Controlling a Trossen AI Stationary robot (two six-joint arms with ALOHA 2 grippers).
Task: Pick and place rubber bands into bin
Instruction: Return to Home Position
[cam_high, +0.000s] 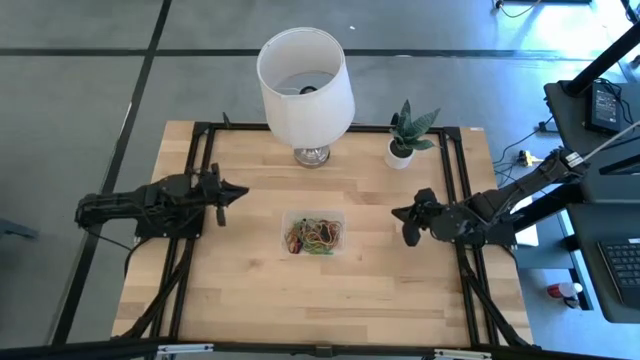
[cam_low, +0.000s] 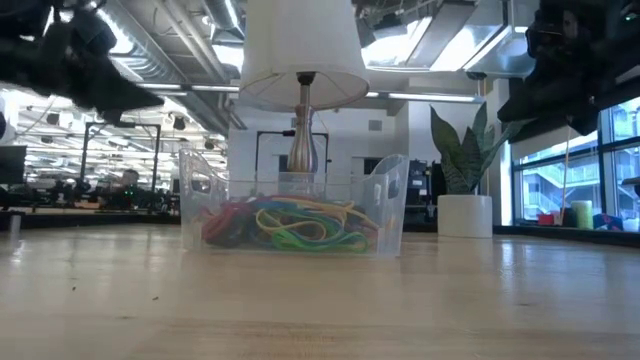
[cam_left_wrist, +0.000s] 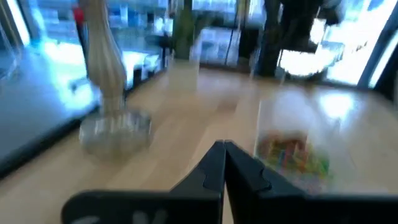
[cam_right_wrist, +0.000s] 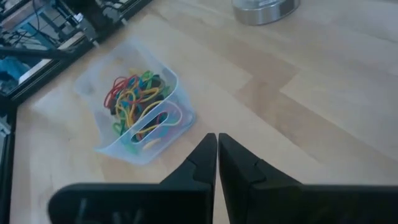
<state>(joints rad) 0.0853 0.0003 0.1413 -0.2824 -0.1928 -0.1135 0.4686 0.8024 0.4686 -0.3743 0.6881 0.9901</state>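
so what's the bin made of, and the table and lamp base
Bin: clear, slightly frosted plastic, going by the bands showing through its walls. Table: pale wood planks with visible grain and a slight sheen. Lamp base: shiny and silvery, likely metal, possibly glass.

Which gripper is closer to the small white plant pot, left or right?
Right. The right gripper is on the same side of the table as the plant pot; the left gripper is opposite, past the lamp.

No readable text, label, brand, number or sign anywhere. Nothing legible on the bin, the lampshade or the plant pot.
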